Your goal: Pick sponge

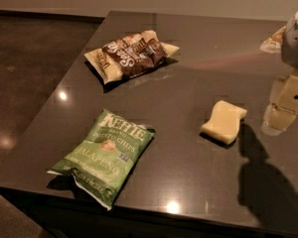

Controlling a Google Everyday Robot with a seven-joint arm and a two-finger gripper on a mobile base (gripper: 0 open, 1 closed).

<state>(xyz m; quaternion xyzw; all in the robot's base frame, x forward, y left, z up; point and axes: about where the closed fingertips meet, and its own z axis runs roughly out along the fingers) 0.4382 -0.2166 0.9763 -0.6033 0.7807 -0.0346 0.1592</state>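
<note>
The sponge is a small pale yellow wavy block lying flat on the dark table, right of centre. My gripper hangs at the right edge of the camera view, a short way right of the sponge and apart from it. Its pale blocky fingers point down, well above the table. Nothing is held in it that I can see.
A green Kettle jalapeño chip bag lies near the front left edge. A brown and cream chip bag lies at the back left. A pale gripper finger sits at the far right behind the arm. The floor drops off left.
</note>
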